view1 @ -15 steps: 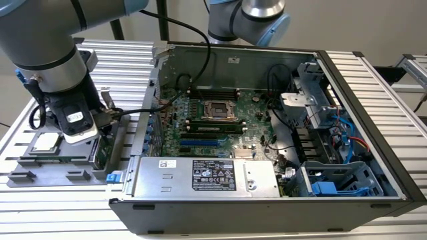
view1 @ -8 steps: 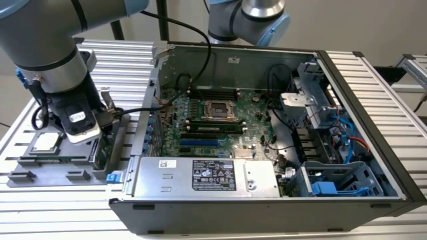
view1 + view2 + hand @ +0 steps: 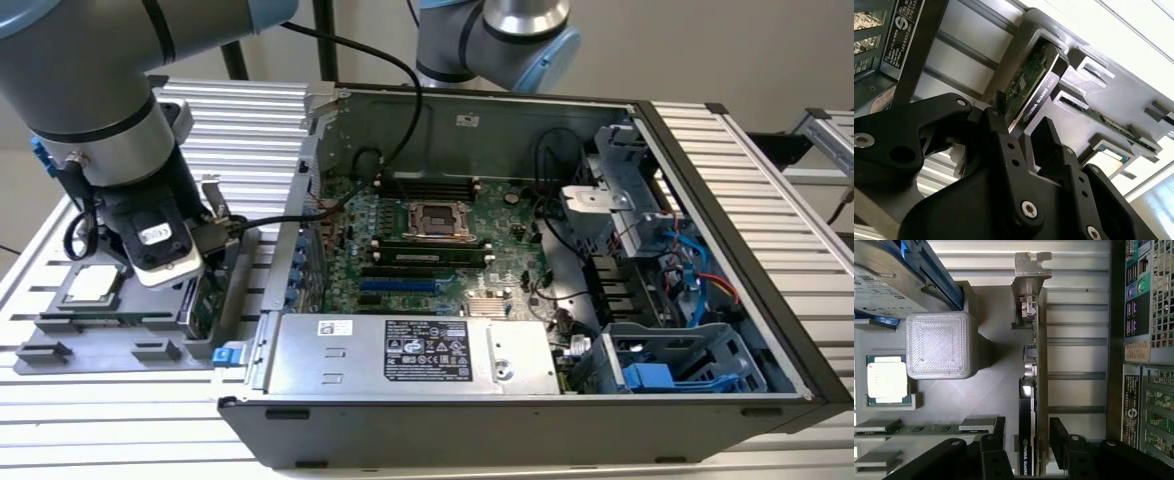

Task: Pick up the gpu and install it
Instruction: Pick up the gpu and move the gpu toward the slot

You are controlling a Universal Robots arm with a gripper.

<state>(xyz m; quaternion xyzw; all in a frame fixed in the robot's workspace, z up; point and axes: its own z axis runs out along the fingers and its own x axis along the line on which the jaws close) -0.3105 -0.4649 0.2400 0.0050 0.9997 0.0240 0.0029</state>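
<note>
One gpu [image 3: 1040, 365] stands edgewise, bracket [image 3: 1030, 275] end pointing away from the tool [image 3: 1028, 422].

open computer case [image 3: 534, 430] on a slatted metal table [image 3: 747, 140], motherboard [image 3: 400, 250] inside, silver power supply [image 3: 400, 352] along one wall. at the exterior view's left, grey holder [image 3: 100, 352] with a square processor chip [image 3: 88, 285] between a blue-framed hard drive [image 3: 879, 285] and a memory stick [image 3: 884, 426].
</note>
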